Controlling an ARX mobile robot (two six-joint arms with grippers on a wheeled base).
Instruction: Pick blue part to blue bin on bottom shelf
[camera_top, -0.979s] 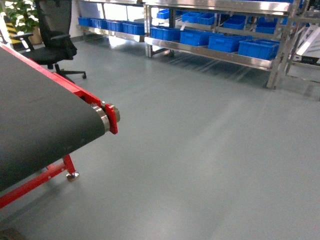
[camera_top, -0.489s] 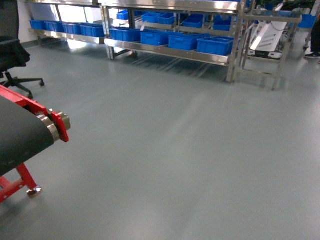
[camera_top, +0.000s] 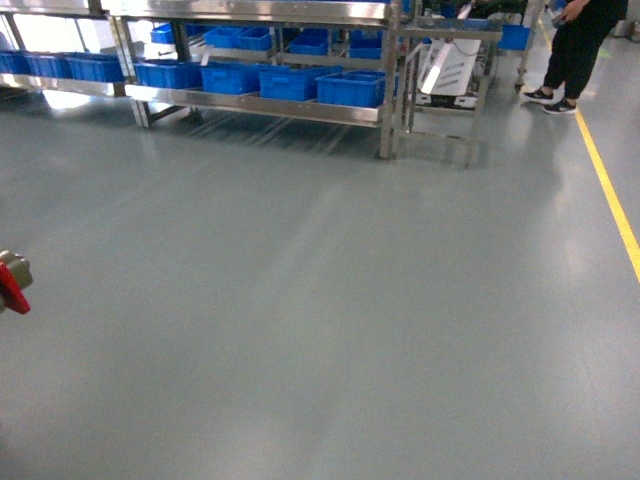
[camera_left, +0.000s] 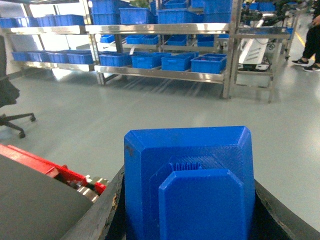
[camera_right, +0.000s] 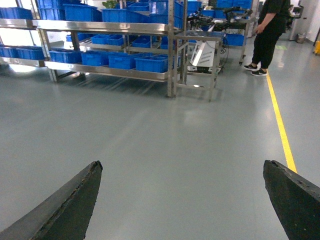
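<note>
Conveyor (camera_top: 10, 280) slid nearly out left — left hand (camera_left: 187, 220) clamps blue part (camera_left: 187, 170), right hand (camera_right: 182, 200) spread empty.

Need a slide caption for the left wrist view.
Left gripper carrying blue part toward steel rack's bottom shelf.

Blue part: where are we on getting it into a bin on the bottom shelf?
Pickup looks done: the left gripper holds the blue part. The right gripper is open and empty. Left: cross the floor to the bottom shelf across the room, then place it in one of the blue bins.
</note>
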